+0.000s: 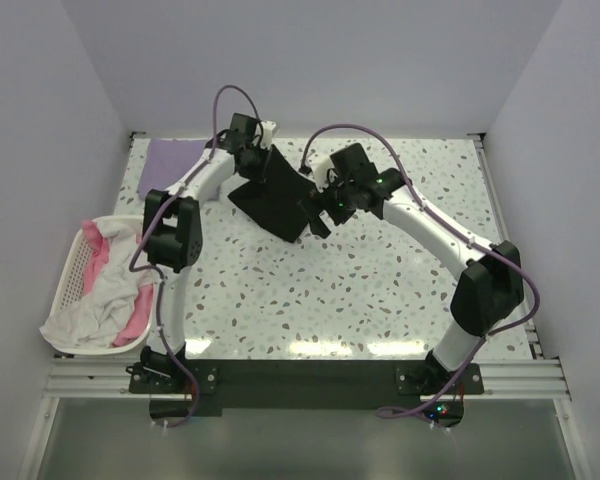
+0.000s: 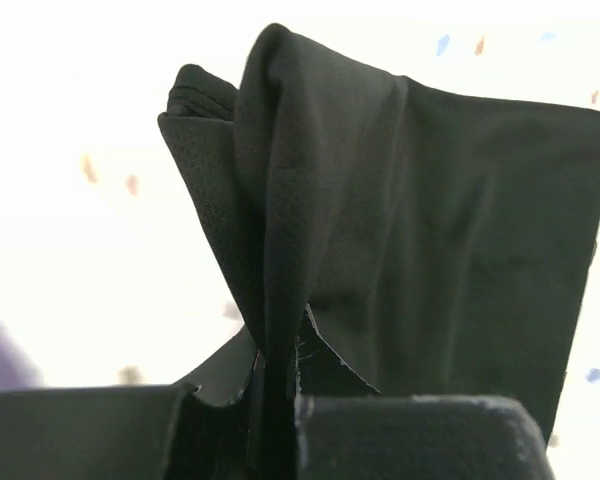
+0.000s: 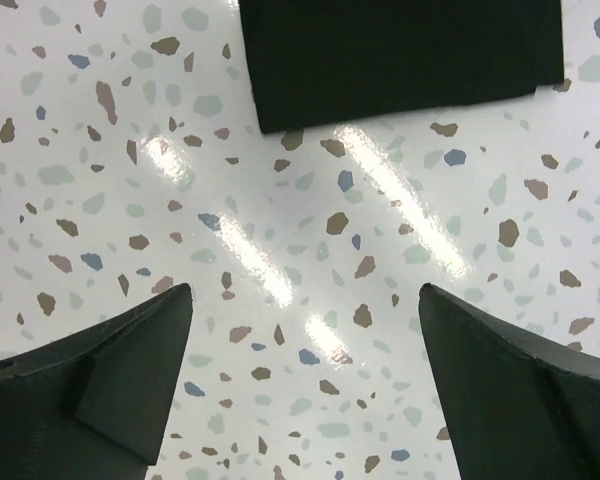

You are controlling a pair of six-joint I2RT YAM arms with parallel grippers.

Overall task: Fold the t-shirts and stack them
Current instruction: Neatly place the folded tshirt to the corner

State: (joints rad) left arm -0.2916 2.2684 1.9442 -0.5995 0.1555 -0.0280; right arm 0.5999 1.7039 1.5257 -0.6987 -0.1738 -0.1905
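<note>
- The left gripper [image 2: 275, 400] is seen clamped on a bunched edge of the black t-shirt [image 2: 410, 230], which is held partly raised over the table [image 1: 380, 290].
- The right gripper [image 3: 305, 370] is spread wide and empty, with the shirt's edge at twelve o'clock.
- The lavender t-shirt [image 1: 170, 157] is laid flat at ten o'clock.
- With only one pinch on the cloth, the fold may be dragged open or dropped.

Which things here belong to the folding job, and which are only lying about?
Job: black t-shirt, pinched in the left pincer; lavender t-shirt, flat at far left; open right pincer.
Also job: white basket, holding white and pink cloth still to be folded.
Lying about: nothing.
</note>
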